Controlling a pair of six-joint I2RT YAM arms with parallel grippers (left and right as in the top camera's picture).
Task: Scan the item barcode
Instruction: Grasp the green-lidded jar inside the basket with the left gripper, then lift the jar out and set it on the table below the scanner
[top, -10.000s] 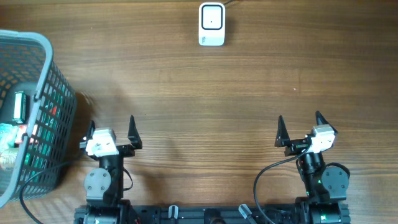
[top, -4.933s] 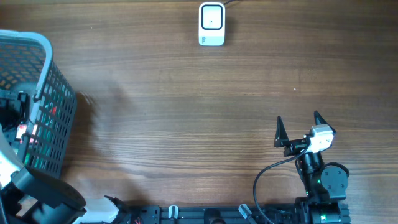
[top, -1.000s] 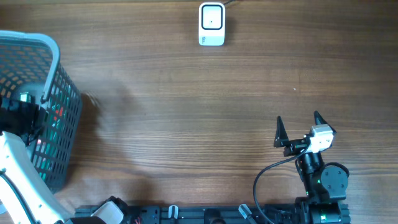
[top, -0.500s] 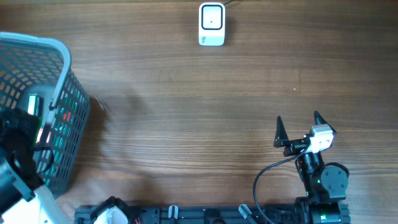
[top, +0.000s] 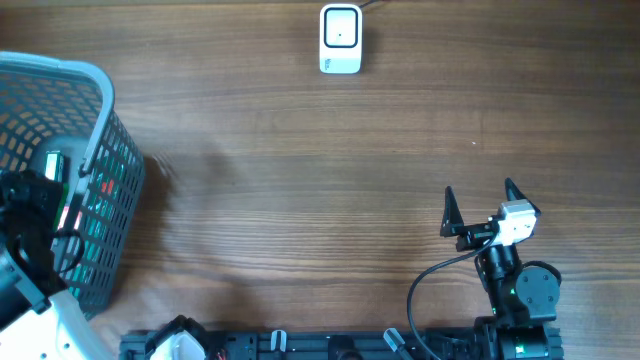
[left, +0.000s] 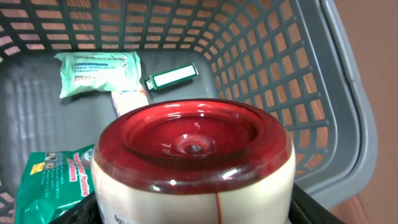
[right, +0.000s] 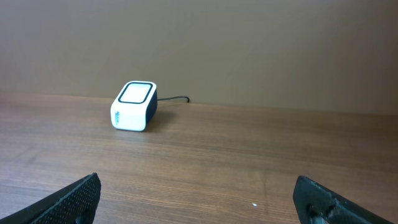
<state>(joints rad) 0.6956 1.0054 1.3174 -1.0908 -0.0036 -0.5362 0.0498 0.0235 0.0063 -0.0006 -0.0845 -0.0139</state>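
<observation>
1. The wooden table (top: 300, 180) fills the overhead view.

2. A grey mesh basket (top: 100, 90) stands at the table's left edge. In the left wrist view its floor and latticed walls lie below and beyond my left pincer.

3. My left pincer (left: 193, 210) is over the basket at the far left of the scene. It is clenched on a jar (left: 193, 155), with a dark finger showing at each lower side of it. The jar has a glossy red base and a cream body. It fills the near part of the left wrist view, base facing the camera. I cannot see a barcode on it.

4. My right pincer (top: 481, 200) is near the right of the table, well apart from the basket. Its jaws are spread wide and nothing is between them.

5. The scanner (top: 340, 38), a small white box with a dark cable, sits at the far edge of the table, about centre. It is well apart from both pincers and faces my right wrist camera.

6. Basket contents on the floor:
- a pale green packet (left: 96, 71) at the far side
- a darker green packet (left: 53, 180) at the near left
- a slim green-and-white bar (left: 172, 77) just right of the pale packet
- an orange-edged item (left: 130, 99) partly hidden behind the jar, which I cannot identify
</observation>
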